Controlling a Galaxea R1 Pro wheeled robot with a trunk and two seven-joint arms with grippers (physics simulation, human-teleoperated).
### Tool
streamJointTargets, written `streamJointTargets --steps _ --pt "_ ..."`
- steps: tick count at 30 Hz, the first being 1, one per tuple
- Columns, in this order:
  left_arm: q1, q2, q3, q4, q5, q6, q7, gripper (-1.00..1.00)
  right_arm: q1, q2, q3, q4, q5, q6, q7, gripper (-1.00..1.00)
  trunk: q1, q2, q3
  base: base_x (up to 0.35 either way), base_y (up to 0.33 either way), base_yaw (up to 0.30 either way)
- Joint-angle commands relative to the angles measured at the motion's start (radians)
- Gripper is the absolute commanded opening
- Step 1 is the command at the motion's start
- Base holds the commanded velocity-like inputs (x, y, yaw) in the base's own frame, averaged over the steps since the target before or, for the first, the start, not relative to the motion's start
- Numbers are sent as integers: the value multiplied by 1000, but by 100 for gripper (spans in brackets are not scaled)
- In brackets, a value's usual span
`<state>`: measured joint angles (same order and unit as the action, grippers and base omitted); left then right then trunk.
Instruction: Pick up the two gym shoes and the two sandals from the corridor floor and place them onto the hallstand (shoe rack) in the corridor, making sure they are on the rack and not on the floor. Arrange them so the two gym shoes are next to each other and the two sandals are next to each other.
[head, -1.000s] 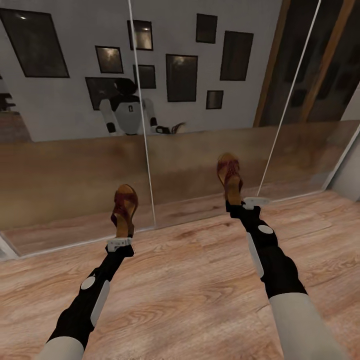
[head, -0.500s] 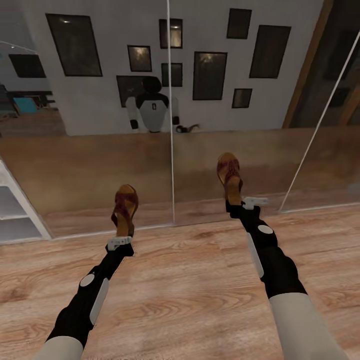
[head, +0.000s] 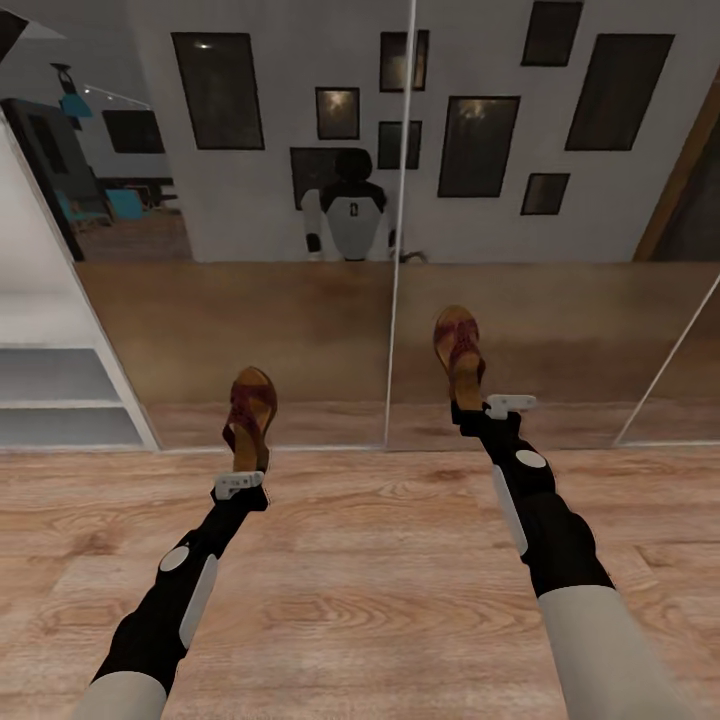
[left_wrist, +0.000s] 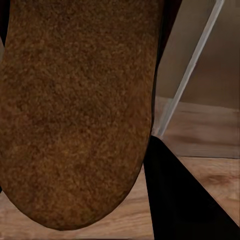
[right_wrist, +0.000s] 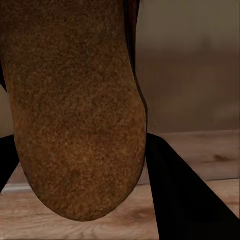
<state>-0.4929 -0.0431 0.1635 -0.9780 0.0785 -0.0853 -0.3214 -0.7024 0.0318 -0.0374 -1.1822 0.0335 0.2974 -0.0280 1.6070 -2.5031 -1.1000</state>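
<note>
At far left a pale shelf unit (head: 60, 385) with open tiers meets the mirrored wall panels (head: 250, 320). The left gripper (head: 243, 478) has its fingers closed on the heel of one brown sandal (head: 249, 415), which juts out past them above the wood-plank corridor floor (head: 380, 560). The right gripper (head: 478, 408) likewise clamps the other sandal (head: 458, 350) by its heel, toe pointing away beyond the fingers, its tan sole (right_wrist: 75, 110) close before the wrist camera.

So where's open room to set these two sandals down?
Bare shelf tiers of the white unit at far left. Open plank floor lies between the arms, up to the mirror panels. Left sandal and right sandal are both held aloft.
</note>
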Motion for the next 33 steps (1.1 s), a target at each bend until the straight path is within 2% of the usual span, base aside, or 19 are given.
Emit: streamJointTargets --steps 1,10,16,33 --pt "-1 -1 4 1 9 1 -11 -100 0 0 -1 -2 0 6 -1 -100 0 0 -1 0 0 294" --pt "-1 -1 4 1 9 1 -11 -100 0 0 -1 -2 0 6 -1 -100 0 0 -7 -10 0 294" --pt "-1 -1 4 1 9 1 -11 -100 0 0 -1 -2 1 6 0 -100 0 0 -11 -185 0 294" --pt "-1 -1 4 1 9 1 -11 -100 0 0 -1 -2 2 6 -1 -100 0 0 -21 -8 0 294"
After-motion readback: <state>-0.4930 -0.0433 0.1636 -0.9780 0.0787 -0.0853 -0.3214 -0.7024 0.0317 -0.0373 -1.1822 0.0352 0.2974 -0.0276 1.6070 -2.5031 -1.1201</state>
